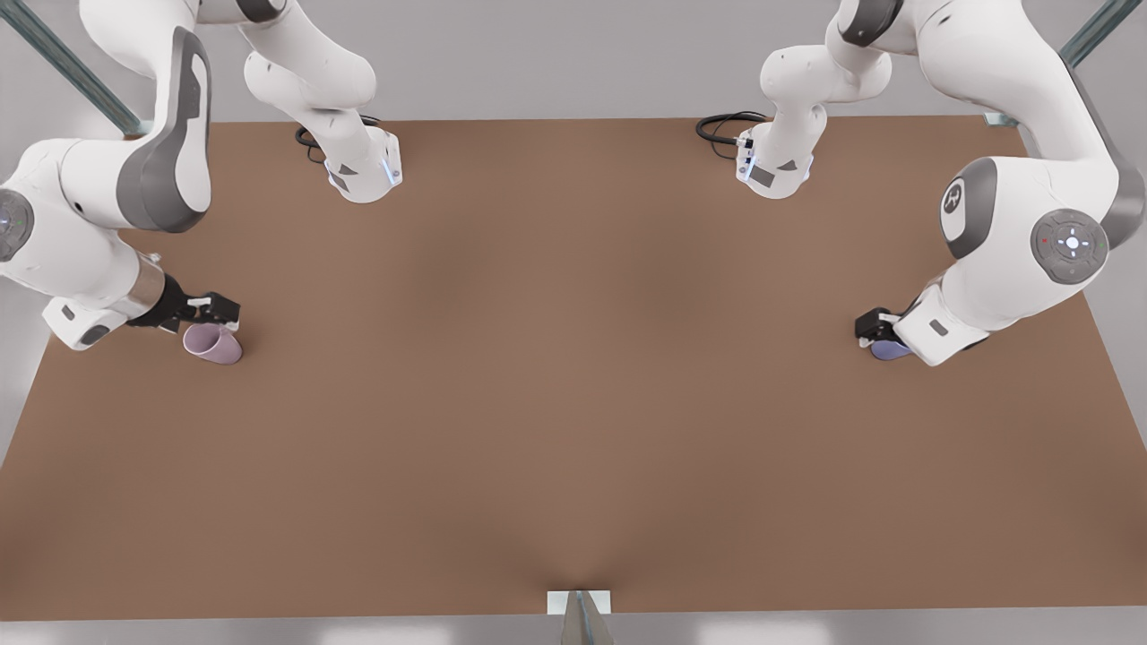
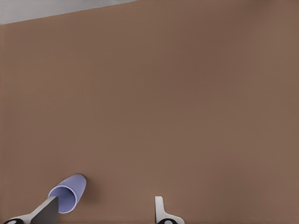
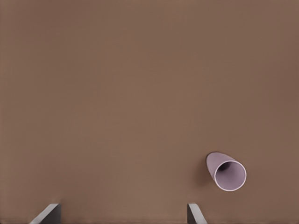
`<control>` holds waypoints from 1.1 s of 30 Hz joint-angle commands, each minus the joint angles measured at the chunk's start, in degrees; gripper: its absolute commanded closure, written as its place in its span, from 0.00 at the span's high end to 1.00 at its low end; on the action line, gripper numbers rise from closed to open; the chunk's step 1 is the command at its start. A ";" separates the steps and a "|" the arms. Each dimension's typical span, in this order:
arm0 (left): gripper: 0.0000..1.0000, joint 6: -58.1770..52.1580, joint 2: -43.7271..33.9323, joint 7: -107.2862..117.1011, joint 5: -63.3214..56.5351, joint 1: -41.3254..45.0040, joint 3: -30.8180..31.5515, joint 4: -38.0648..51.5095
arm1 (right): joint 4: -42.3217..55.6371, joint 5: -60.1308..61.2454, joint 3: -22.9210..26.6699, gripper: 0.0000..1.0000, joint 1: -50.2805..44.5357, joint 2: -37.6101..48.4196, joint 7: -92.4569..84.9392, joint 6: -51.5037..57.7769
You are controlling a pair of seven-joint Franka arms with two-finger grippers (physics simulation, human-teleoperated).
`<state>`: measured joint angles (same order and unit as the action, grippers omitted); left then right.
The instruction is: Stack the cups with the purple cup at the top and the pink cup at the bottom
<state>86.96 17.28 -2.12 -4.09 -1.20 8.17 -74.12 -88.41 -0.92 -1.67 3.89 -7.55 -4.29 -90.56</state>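
Pink cup (image 1: 213,344) sits on the brown table (image 1: 573,403) near the front view's left edge, standing upright with its dark mouth showing; in the right wrist view it (image 3: 226,171) lies just beyond one fingertip (image 3: 194,212). The right gripper (image 1: 215,311) hangs just above and beside it, fingers spread apart and holding nothing. The purple cup (image 1: 889,349) is well apart, near the front view's right edge, partly hidden under the left gripper (image 1: 874,327). In the left wrist view the purple cup (image 2: 69,192) lies beside one finger (image 2: 44,211), mostly within the spread pair; contact cannot be told. Fingers stand wide apart, empty. No readable writing appears; a round emblem marks one arm's joint.
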 commanded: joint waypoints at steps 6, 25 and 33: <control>1.00 0.49 0.30 -0.60 -0.22 0.06 -0.09 -0.23 | -7.48 -0.05 6.42 1.00 -0.46 0.43 -1.69 -10.95; 1.00 0.49 1.53 -0.43 -0.22 0.06 -0.26 -0.50 | -9.85 10.32 15.82 1.00 11.05 -17.49 -44.49 -27.65; 1.00 0.49 1.79 -0.43 -0.22 0.06 -0.26 -0.59 | -25.59 9.71 15.74 1.00 10.70 -9.32 -45.72 -37.58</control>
<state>87.47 19.11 -2.54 -4.27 -1.14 7.89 -74.73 -113.42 8.79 14.05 14.57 -17.34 -36.02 -123.47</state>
